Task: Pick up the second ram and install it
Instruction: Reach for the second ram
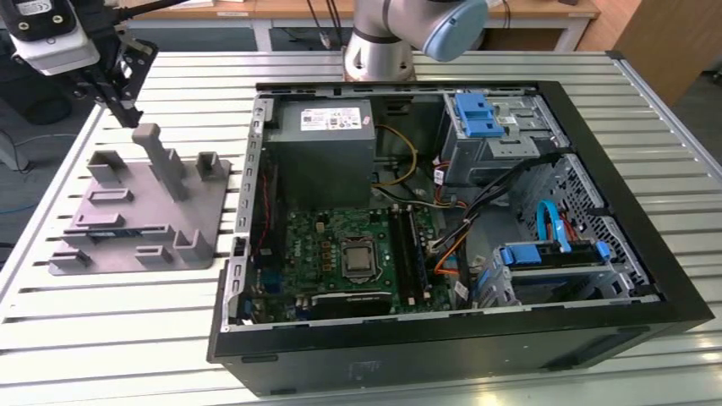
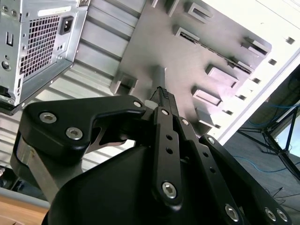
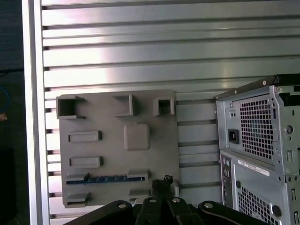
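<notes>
The second ram (image 3: pixel 105 178) is a thin blue stick that lies in a slot of the grey holder plate (image 3: pixel 154 154). In the second wrist view the ram (image 2: pixel 211 47) is a dark sliver edge-on, and in the exterior view it (image 1: pixel 122 230) shows as a blue strip near the plate's front. My gripper (image 1: pixel 122 95) hangs well above the plate's far end, apart from the ram. Its fingertips (image 2: pixel 162 93) are shut together with nothing between them. The same gripper tip (image 3: pixel 161 181) shows high above the plate's far end, away from the ram.
An open computer case (image 1: pixel 631 254) lies at the exterior view's right of the grey holder plate (image 1: pixel 135 254). Inside are the motherboard (image 1: pixel 338 254) with long black slots (image 1: pixel 403 245), a power supply (image 1: pixel 321 144) and blue drive brackets (image 1: pixel 479 114). The slatted table (image 1: pixel 113 338) carries everything.
</notes>
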### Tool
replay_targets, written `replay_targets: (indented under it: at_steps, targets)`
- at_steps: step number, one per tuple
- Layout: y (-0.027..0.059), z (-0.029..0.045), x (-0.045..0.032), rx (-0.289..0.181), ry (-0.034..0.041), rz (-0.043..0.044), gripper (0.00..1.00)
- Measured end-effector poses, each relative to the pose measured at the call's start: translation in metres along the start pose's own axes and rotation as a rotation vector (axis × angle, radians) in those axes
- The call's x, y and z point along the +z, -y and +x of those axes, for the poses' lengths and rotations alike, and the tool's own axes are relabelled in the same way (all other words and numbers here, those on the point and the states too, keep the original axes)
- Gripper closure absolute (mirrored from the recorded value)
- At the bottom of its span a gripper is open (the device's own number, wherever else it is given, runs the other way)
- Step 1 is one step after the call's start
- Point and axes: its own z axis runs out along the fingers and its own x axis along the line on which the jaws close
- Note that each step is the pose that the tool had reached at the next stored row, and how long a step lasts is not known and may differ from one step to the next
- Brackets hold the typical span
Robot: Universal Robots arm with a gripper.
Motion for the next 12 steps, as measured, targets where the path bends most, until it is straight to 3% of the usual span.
replay_targets:
  at_steps: [12]
  targets:
    - [0.0011, 0.0094, 0.0075, 0.0, 0.0002, -0.0001, 0.9]
